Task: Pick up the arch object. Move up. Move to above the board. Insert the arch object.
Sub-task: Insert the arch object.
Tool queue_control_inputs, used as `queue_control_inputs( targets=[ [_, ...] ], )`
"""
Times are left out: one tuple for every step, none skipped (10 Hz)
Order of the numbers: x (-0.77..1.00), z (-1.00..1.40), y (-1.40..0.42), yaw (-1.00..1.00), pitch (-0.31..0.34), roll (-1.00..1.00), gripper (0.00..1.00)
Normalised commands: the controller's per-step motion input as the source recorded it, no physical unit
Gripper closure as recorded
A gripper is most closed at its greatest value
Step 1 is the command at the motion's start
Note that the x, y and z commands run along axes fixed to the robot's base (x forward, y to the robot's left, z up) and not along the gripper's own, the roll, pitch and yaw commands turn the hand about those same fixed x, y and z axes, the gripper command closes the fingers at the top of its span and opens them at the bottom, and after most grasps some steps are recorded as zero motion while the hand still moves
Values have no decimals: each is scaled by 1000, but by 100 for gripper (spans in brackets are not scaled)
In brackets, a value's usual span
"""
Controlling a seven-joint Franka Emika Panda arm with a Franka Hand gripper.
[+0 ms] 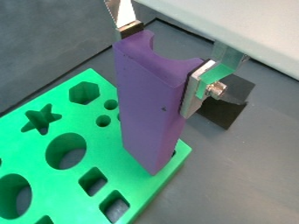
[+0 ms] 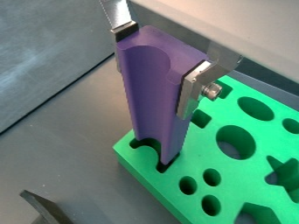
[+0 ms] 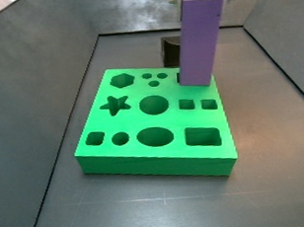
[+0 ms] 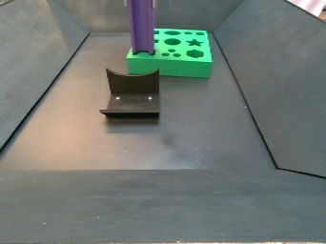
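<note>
Jaws: closed on the purple block near its top, one silver finger [image 1: 205, 81] on each of two opposite sides; seen in both wrist views
Gripper [image 1: 163, 52]: above the corner of the board, at the top edge of both side views; its fingers also show in a wrist view [image 2: 197, 87]
Arch object [image 1: 152, 101]: tall purple block, upright; its lower end is just over the arch cut-out at the board's edge, as a wrist view [image 2: 155, 92] shows; all of its height stands above the board [image 3: 200, 40]
Board [image 3: 125, 157]: bright green slab lying flat on the dark floor; star, hexagon, circles, squares and oval cut-outs all open [image 1: 35, 149]
Fixture [image 4: 132, 94]: dark L-shaped bracket on its plate, just beside the board, on the floor; apart from the gripper
</note>
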Motion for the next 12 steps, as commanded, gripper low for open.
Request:
queue_control_inputs(
  targets=[
    [74, -143, 149, 109, 0, 183, 100],
    [0, -100, 254, 63, 0, 133, 100],
    [0, -14, 243, 94, 0, 96, 100],
    [-211, 0, 111, -6, 0, 11, 100],
    [-280, 100, 120, -169, 0, 0, 100],
    [-180, 151, 57, -166, 0, 0, 100],
    [-186, 263, 0, -23, 0, 26, 100],
    [0, 223, 0, 63, 0, 250, 100],
    [0, 194, -29, 114, 0, 444, 100],
    [3, 46, 0, 231, -24, 469, 100],
    [0, 0, 0, 274, -71, 500, 100],
    [0, 0, -63, 249, -83, 500, 100]
  ],
)
